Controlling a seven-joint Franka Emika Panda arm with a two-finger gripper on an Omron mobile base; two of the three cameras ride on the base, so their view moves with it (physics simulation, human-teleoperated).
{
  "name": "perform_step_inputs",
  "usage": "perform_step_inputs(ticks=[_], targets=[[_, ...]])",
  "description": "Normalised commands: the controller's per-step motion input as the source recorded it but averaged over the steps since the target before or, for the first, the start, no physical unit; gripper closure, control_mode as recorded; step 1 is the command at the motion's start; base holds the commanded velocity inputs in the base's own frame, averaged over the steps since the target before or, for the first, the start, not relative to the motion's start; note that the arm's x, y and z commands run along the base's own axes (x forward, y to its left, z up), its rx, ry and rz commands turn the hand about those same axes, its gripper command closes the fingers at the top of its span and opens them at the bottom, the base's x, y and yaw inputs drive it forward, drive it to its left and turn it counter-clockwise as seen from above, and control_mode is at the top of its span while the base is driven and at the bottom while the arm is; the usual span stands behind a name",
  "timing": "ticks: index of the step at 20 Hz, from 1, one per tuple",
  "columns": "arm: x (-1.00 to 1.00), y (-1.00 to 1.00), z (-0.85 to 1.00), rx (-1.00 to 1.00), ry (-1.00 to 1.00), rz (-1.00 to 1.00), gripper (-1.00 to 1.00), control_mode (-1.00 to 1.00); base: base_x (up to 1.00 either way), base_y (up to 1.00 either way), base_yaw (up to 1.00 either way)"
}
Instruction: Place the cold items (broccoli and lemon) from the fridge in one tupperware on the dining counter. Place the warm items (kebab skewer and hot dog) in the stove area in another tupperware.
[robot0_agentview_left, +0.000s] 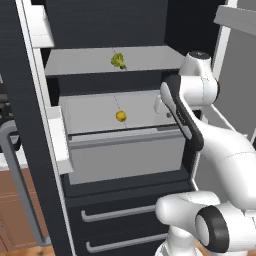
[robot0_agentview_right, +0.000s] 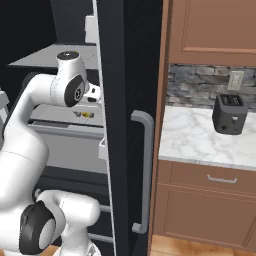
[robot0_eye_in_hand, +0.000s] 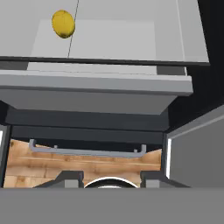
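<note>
While the fridge (robot0_agentview_left: 115, 165) stands open in front of the robot, the white arm (robot0_agentview_left: 190, 107) reaches into it at the height of the lower shelf (robot0_agentview_left: 95, 112). The broccoli (robot0_agentview_left: 118, 60) sits on the upper shelf (robot0_agentview_left: 150, 59), near its middle. The lemon (robot0_agentview_left: 121, 116) lies on the lower shelf, directly below the broccoli and well to the left of the hand. In the hand view the lemon (robot0_eye_in_hand: 63, 23) appears near the top left, on the pale shelf surface, apart from the fingers.

The gripper (robot0_eye_in_hand: 111, 178) shows as two dark finger tips at the bottom of the hand view, with a clear gap between them and nothing in this gap. So the fingers are apart and hold nothing. Beyond them I see the drawer front (robot0_eye_in_hand: 92, 94) and a grey drawer handle (robot0_eye_in_hand: 87, 151) lower down, over the wooden floor (robot0_eye_in_hand: 52, 164).

In the right base view the dark fridge door (robot0_agentview_right: 122, 125) with its grey handle (robot0_agentview_right: 145, 170) stands beside the arm. To the right of it there is a marble counter (robot0_agentview_right: 195, 140) with a black toaster (robot0_agentview_right: 229, 114) on it.
</note>
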Motion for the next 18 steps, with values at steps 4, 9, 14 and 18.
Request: perform_step_inputs(ticks=[4, 9, 14, 18], targets=[[-0.01, 0.46, 0.0, 0.0, -0.07, 0.0, -1.0, -1.0, 0.0, 0.0, 0.0], [0.25, 0.95, 0.13, -0.02, -0.34, 0.0, -1.0, -1.0, 0.0, 0.0, 0.0], [0.61, 0.51, 0.71, 0.0, -0.34, 0.05, -1.0, -1.0, 0.0, 0.0, 0.0], [0.32, -0.06, 0.71, 0.01, -0.18, 0.04, -1.0, -1.0, 0.0, 0.0, 0.0]])
